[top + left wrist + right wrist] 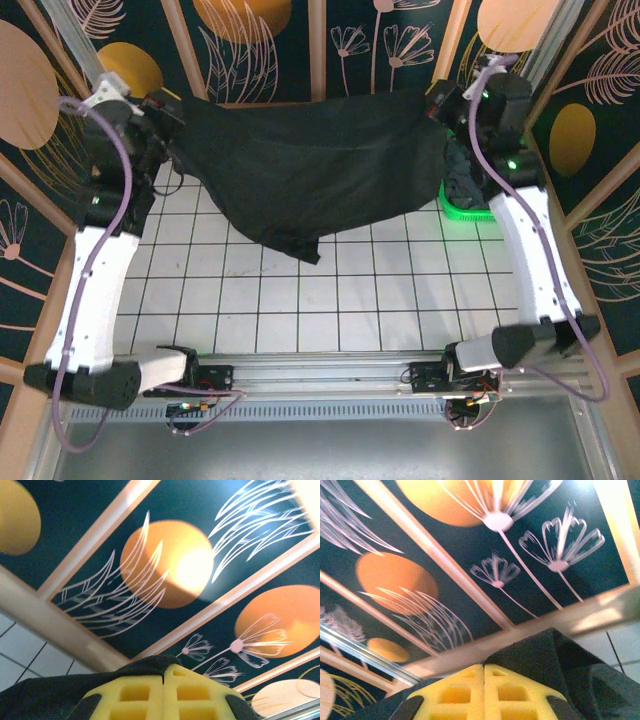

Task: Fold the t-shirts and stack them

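A black t-shirt (320, 165) hangs spread in the air over the far half of the table, its lower edge sagging to the tiles near the middle. My left gripper (175, 110) is shut on its left upper corner, and my right gripper (440, 105) is shut on its right upper corner. In the left wrist view the yellow fingers (135, 695) meet with black cloth (50, 695) pinched at the tip of the gripper (164, 667). The right wrist view shows the same: the gripper (484, 666) is shut, and cloth (545, 655) bunches beside it. Another dark garment (462, 185) lies in the basket.
A green plastic basket (466, 210) stands at the far right under my right arm. The white tiled table (300, 310) spreads in front of the hanging shirt. Patterned walls (250, 40) close the back and both sides.
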